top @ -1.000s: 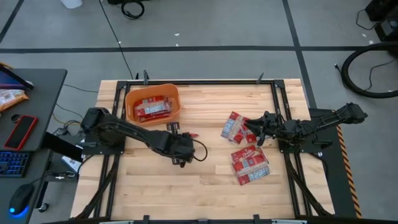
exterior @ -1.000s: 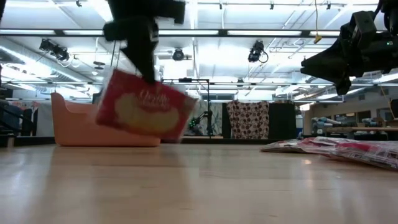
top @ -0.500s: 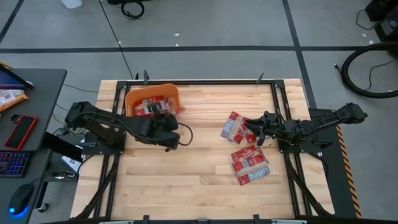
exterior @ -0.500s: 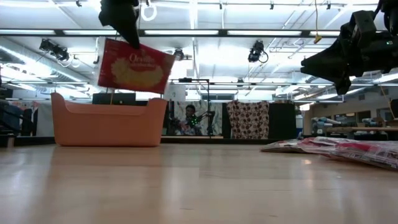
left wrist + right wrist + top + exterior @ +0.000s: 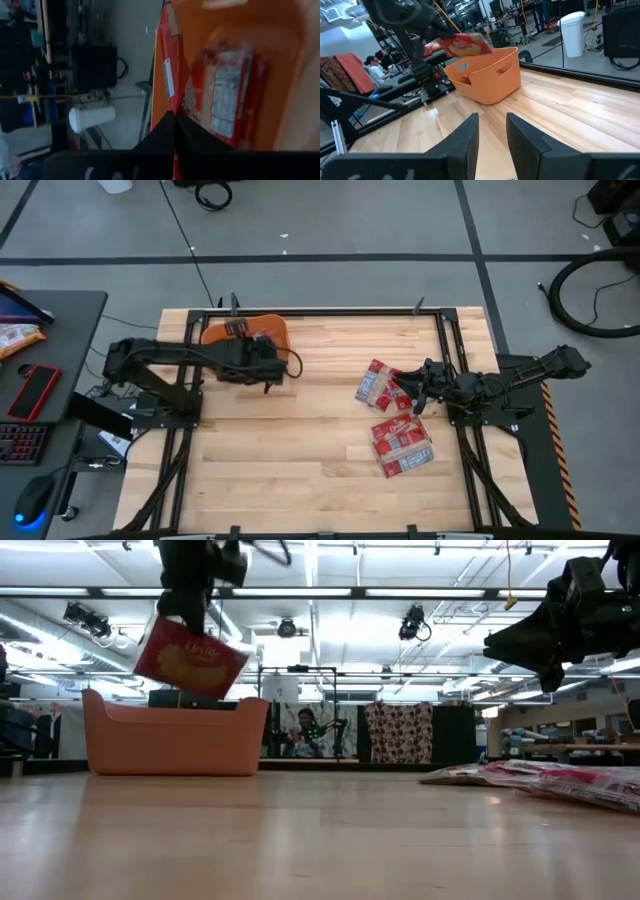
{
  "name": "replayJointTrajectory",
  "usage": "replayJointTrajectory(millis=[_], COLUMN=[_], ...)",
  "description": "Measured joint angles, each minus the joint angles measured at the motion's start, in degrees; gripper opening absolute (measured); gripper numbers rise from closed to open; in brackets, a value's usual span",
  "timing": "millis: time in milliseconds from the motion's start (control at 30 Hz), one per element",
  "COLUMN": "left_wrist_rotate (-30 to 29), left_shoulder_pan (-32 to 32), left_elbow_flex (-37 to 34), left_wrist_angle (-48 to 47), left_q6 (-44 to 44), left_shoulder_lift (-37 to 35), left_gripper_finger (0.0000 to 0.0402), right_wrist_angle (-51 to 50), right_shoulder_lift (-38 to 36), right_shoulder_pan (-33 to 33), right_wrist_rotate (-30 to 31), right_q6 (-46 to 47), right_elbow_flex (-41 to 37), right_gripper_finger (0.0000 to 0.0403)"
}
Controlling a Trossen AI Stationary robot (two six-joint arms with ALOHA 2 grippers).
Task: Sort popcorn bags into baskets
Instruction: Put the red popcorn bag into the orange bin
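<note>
Popcorn bag (image 5: 190, 657) hangs pinched in left pincer (image 5: 186, 608) above basket (image 5: 175, 737).

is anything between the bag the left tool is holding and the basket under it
Nothing visible. The left tool holds the popcorn bag just above the open orange basket; only another packet already lies inside.

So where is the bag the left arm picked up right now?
In the low view the bag hangs tilted just above the orange basket, pinched by the left gripper. That is at the table's far left corner in the high view.
</note>
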Motion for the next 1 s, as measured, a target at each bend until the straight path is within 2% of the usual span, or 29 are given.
replayJointTrajectory(millis=[133,300,467,567,800,1000], left_wrist_rotate=[0.8,0.8,3.6,4.7,5.3,6.0], left_shoulder_pan=[3.9,7.9,10.7,11.6,10.4,8.7], left_elbow_flex=[-7.4,-17.2,-22.7,-23.6,-23.3,-23.3], left_wrist_angle=[4.8,13.5,19.2,18.5,10.2,8.9], left_q6=[4.5,14.1,20.1,17.5,8.7,3.7], left_shoulder_lift=[-0.9,-2.0,-4.3,-5.5,-6.6,-6.6], left_gripper_finger=[0.0008,0.0008,0.0012,0.0027,0.0074,0.0080], right_wrist_angle=[0.0,0.0,0.2,0.7,1.2,1.2], right_shoulder_lift=[0.0,0.0,0.0,0.1,0.1,0.1], right_shoulder_pan=[0.0,0.0,0.0,0.0,0.0,0.0], right_wrist_rotate=[0.0,0.0,0.0,0.0,-0.9,-1.0], right_q6=[0.0,0.0,0.0,0.0,0.0,0.0], right_elbow_flex=[0.0,0.0,0.0,0.0,0.0,0.0], right_gripper_finger=[0.0103,0.0103,0.0103,0.0103,0.0103,0.0103])
